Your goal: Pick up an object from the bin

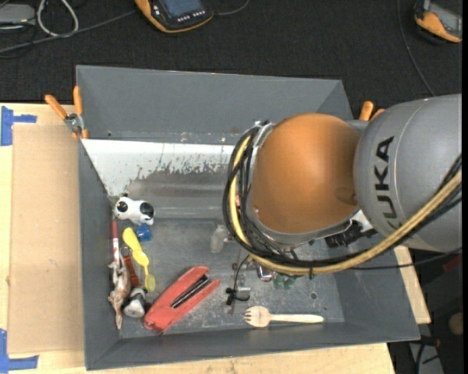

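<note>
My gripper (237, 289) pokes out below the orange cover, low over the bin floor near the front middle. A red flat case with a black slot (182, 296) lies just to its left, tilted. A pale wooden fork (284, 318) rests just in front of the gripper, its tines pointing left. A small green thing (285, 280) sits to the gripper's right, partly under the arm. A small clear greyish piece (218, 240) lies behind the gripper.
Along the bin's left wall lie a black-and-white toy animal (132, 207), a blue piece (143, 231), a yellow spoon (139, 254) and a small heap of brown and white figures (123, 288). The arm and its cover hide the bin's right middle.
</note>
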